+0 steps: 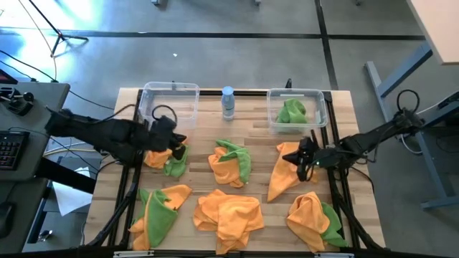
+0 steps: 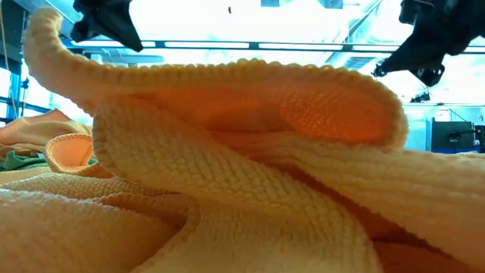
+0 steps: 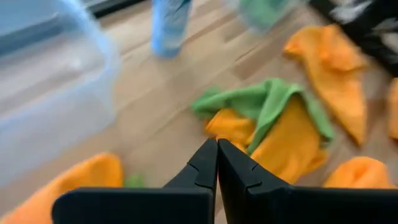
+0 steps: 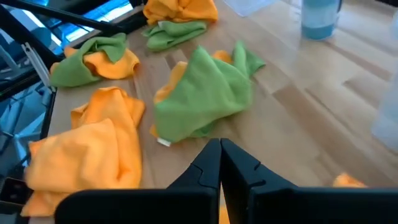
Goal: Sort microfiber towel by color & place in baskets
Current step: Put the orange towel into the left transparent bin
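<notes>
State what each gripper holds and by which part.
Nothing is held. The left gripper is shut and empty above the table beside the left basket. The right gripper is shut and empty over an orange towel.

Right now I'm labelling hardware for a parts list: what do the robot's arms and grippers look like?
Both arms are black and jointed, with black cables looping alongside. The left gripper and right gripper each have two flat, angular matte-black fingers with stepped inner edges. No markings are visible.
</notes>
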Available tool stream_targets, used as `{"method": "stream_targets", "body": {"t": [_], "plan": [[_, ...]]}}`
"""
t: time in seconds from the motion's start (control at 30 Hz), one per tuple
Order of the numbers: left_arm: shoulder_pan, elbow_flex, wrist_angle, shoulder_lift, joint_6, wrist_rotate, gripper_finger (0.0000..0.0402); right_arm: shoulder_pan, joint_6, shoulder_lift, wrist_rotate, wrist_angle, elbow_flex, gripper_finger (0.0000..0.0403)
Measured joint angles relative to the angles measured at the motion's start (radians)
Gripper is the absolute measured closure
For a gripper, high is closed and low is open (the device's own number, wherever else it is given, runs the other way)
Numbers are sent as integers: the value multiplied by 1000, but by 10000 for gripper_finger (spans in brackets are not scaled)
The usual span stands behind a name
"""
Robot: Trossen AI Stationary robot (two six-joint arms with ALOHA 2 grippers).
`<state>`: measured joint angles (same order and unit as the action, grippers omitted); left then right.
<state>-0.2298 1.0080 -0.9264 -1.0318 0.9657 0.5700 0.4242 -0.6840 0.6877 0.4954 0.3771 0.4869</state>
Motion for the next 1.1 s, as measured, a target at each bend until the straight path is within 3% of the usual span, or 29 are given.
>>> {"method": "stream_targets", "body": {"t": [0.13, 0.23, 0.4, 0.53, 0.73, 0.93, 1.1], "plan": [[-32, 141, -278, -132, 232, -11, 402, -15, 56, -88, -6, 1, -45, 403], [-42, 202, -451, -199, 381, -89, 402, -25, 106, -125, -11, 10, -47, 403], [-42, 205, -556, -260, 492, -143, 401, -37, 178, -154, -44, 14, -47, 403], [-30, 205, -605, -296, 536, -173, 382, -38, 195, -159, -95, 17, -47, 403], [15, 204, -632, -352, 531, -200, 314, -38, 189, -158, -168, 52, -47, 403], [97, 204, -645, -416, 444, -201, 235, -38, 188, -158, -172, 52, -47, 403], [165, 124, -608, -445, 427, -216, 200, -38, 179, -158, -172, 52, -47, 403]]}}
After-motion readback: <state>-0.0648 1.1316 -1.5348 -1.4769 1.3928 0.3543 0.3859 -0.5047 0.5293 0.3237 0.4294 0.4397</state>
